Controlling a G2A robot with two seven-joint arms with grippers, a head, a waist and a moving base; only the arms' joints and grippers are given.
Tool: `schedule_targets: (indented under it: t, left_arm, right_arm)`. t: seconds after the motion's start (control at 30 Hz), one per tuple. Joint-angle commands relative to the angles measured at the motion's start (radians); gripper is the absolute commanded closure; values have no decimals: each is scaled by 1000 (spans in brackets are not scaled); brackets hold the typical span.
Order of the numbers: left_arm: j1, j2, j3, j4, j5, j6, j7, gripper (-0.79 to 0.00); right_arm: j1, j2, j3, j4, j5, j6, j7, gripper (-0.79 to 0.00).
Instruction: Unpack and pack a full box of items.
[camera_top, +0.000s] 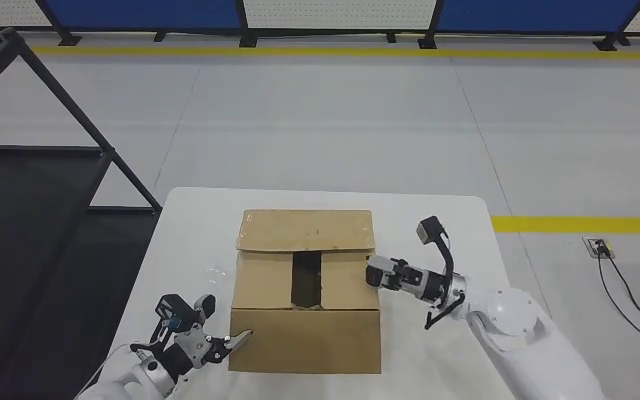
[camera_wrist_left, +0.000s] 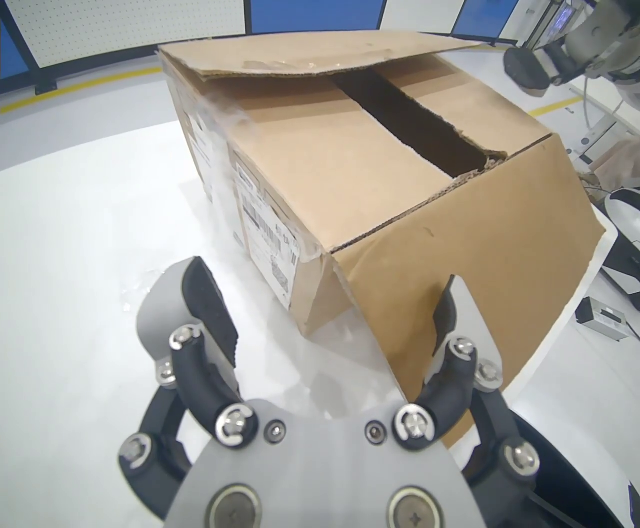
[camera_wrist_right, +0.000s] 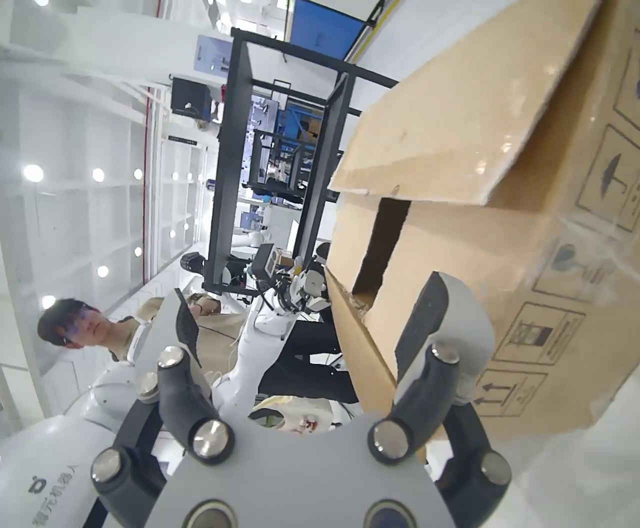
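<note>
A brown cardboard box (camera_top: 308, 300) stands in the middle of the white table (camera_top: 200, 250). Its far flap (camera_top: 305, 230) is lifted a little, and the two top flaps leave a dark slot (camera_top: 308, 280) between them. My left gripper (camera_top: 238, 341) is open, level with the box's near left corner; in the left wrist view that corner of the box (camera_wrist_left: 350, 165) sits between the fingers (camera_wrist_left: 210, 310) of the left gripper (camera_wrist_left: 330, 305). My right gripper (camera_top: 372, 272) is open at the box's right upper edge; in the right wrist view the right finger is in front of the box (camera_wrist_right: 475, 240) and the left finger is clear of it.
Bare table surface lies left (camera_top: 190, 280) and right (camera_top: 440, 240) of the box. A black metal frame (camera_top: 90, 150) stands off the table's left side. The table's near edge runs close to the box front.
</note>
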Motion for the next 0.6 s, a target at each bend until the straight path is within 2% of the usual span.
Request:
schedule_targets:
  t: [0.0,0.23,0.33,0.57]
  left_arm:
    - [0,0,0,0,0,0,0,-785]
    - [0,0,0,0,0,0,0,-785]
    - [0,0,0,0,0,0,0,-785]
    - [0,0,0,0,0,0,0,-785]
  right_arm:
    - [36,-12,-29,42,9,5,-16,-785]
    - [117,-49,-94,124,19,-41,-87,-785]
    - [140,-67,-111,134,3,-68,-196,-785]
    - [227,-106,-151,142,-91,-57,-408,-785]
